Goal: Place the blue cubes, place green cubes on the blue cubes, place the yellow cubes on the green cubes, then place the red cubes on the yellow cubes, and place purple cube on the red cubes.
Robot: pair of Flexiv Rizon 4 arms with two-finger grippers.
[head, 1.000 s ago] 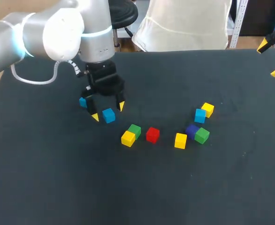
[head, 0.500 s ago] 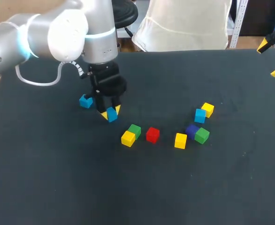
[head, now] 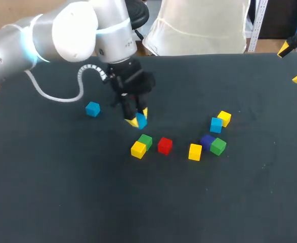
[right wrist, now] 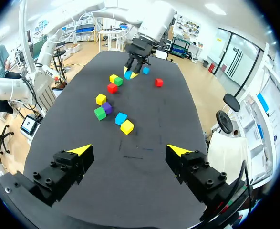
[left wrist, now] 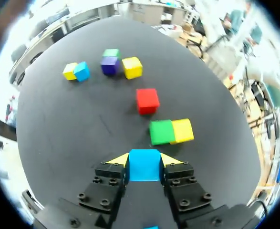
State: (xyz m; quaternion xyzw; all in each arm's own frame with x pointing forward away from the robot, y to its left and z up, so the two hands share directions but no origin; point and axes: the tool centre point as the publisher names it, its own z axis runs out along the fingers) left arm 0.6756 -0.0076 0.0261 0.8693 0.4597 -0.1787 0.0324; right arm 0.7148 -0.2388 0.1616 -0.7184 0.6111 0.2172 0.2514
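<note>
Left of the table's middle | my left gripper clamps a blue cube | right gripper gapes wide | risk: lowering here could clip the green cube just ahead

My left arm comes in from the left, and my left gripper is over the black table, its yellow tips pinching a blue cube from both sides. Just in front of it a green cube touches a yellow cube, with a red cube just beside them. A second blue cube sits alone to the left. Further right I see a second yellow cube, a purple cube against a second green cube, and a third blue cube touching a third yellow cube. My right gripper is at the far right edge, tips spread wide.
</note>
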